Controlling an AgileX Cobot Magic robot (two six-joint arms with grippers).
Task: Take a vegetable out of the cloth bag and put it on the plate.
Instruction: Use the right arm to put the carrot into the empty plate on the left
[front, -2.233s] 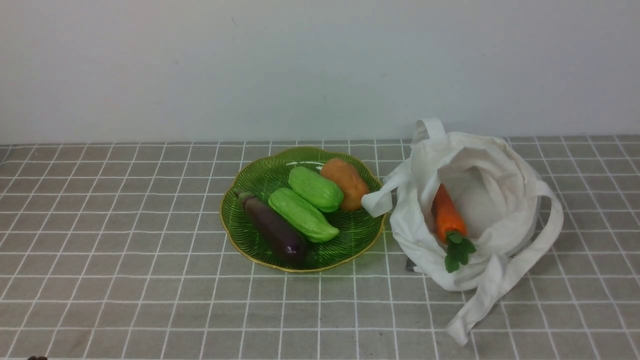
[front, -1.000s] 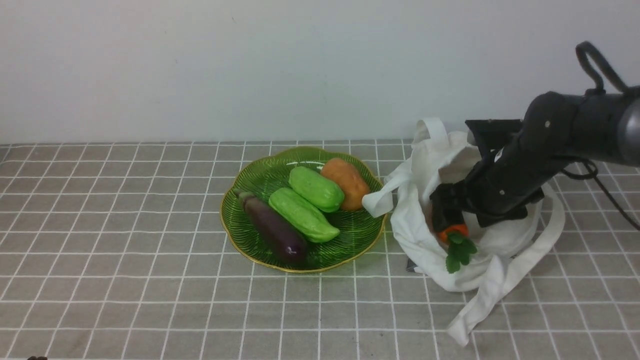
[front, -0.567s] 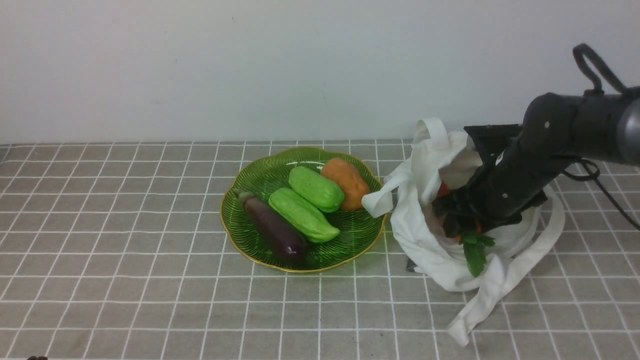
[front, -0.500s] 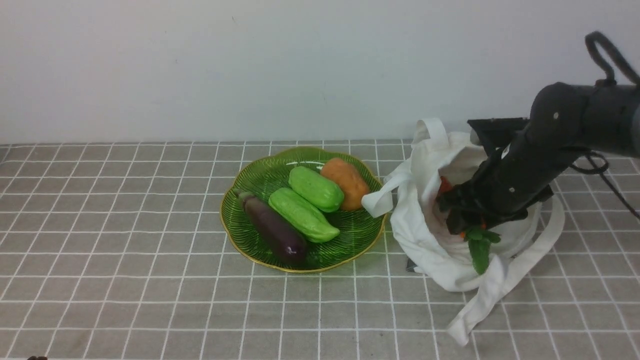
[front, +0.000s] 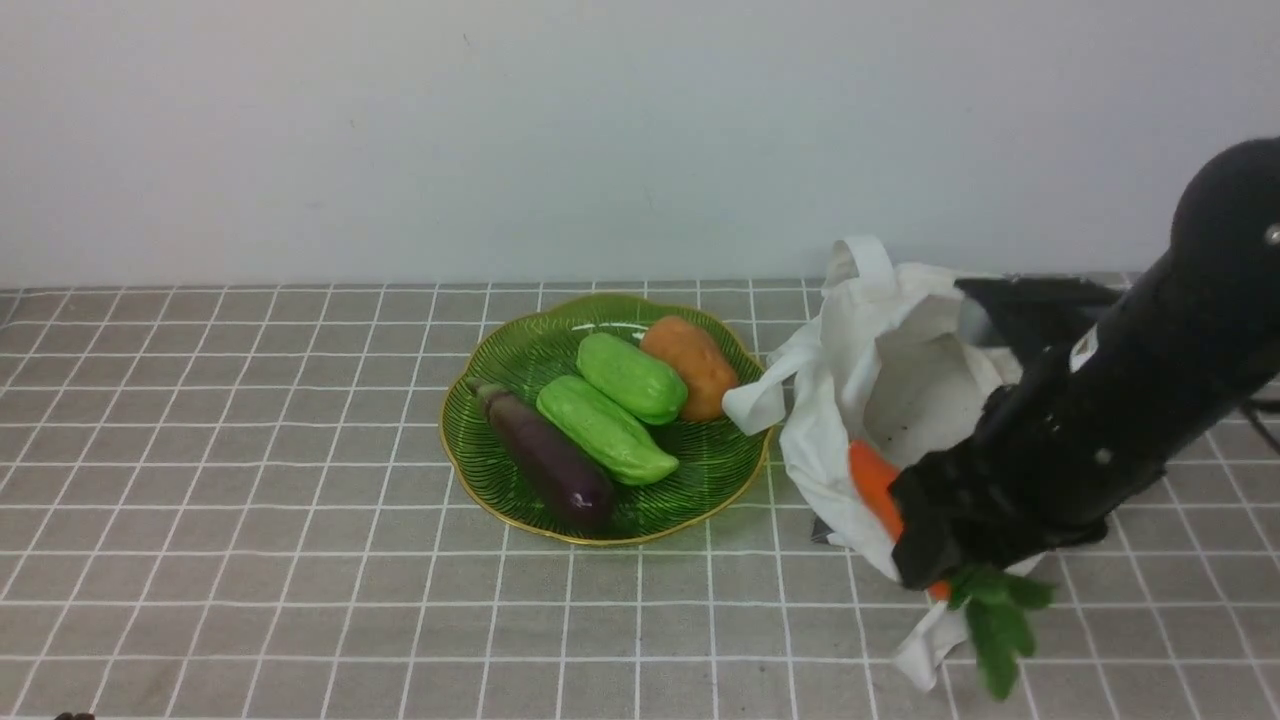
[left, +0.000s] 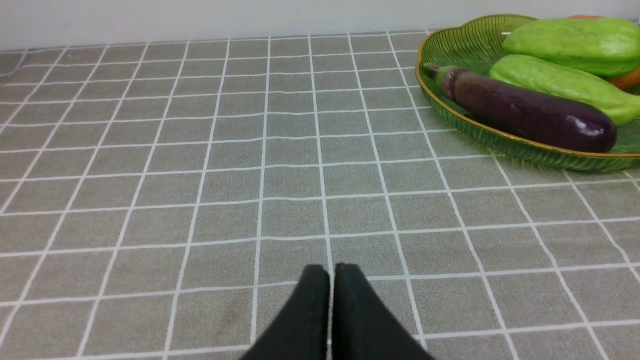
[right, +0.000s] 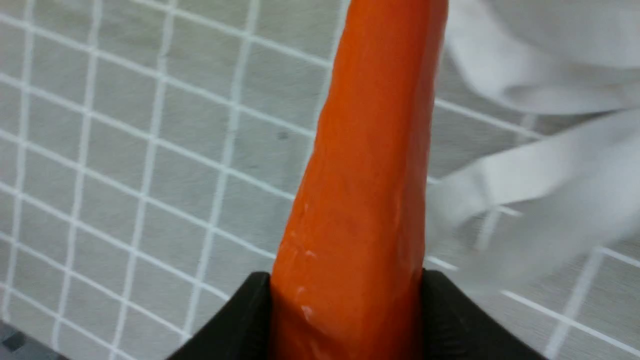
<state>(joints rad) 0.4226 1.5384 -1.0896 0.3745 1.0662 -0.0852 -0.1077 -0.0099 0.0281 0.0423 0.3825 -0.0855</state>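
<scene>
The carrot (front: 876, 488) is in our right gripper (right: 347, 287), clamped around its leafy end and raised over the desk's (front: 250, 480) right half, at the near side of the white cloth bag (front: 830, 460). Near the middle of the far edge, we see the green plate (front: 700, 510) bearing an eggplant (front: 550, 460), a potato (front: 692, 365) and two green vegetables (front: 605, 430); our left gripper's (left: 331, 272) tips are together.

Eggplant (front: 548, 458), two green vegetables (front: 618, 405) and potato (front: 692, 366) on plate (front: 470, 498), left of cloth bag (front: 830, 470).
</scene>
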